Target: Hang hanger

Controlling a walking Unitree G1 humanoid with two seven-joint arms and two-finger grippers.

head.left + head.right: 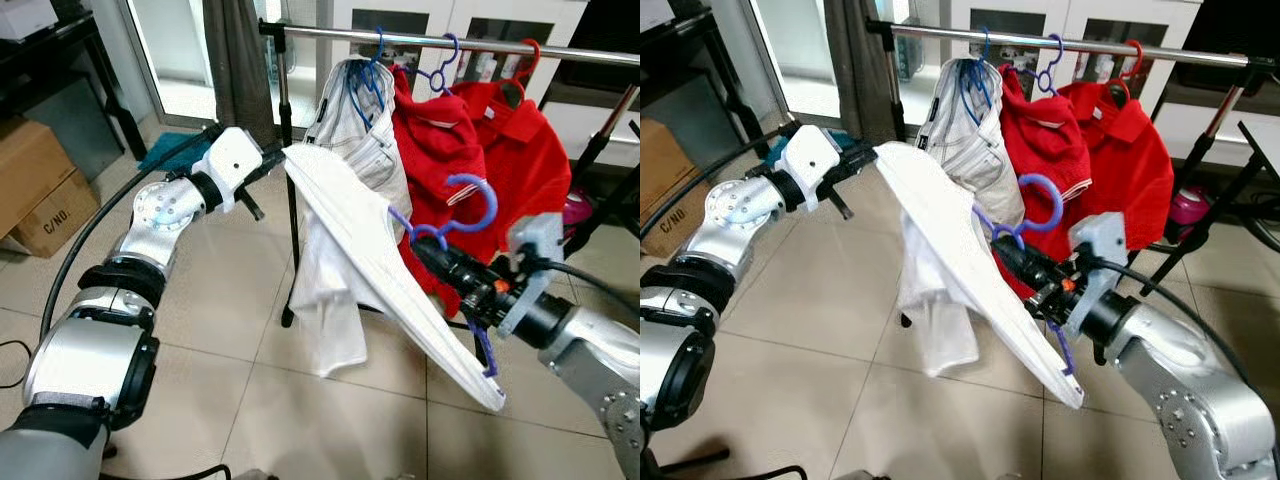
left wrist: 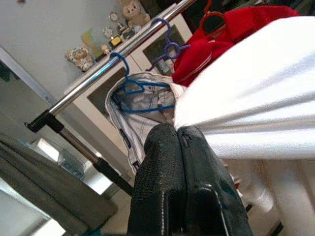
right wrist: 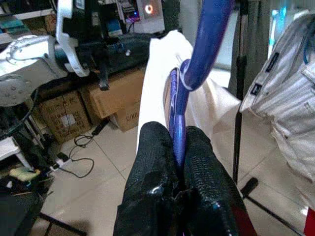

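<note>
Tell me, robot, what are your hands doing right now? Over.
Right hand shut on purple hanger. Left hand shut on white shirt shoulder. Hanger below rail, not hooked. Red shirts crowd rail.

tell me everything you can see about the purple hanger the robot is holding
The purple hanger looks like smooth plastic, with a curled hook on top that hangs free below the metal rail, not yet on it. It is tilted, and a white garment is draped over it. The right gripper clamps its neck; the left gripper pinches the garment's far end.
</note>
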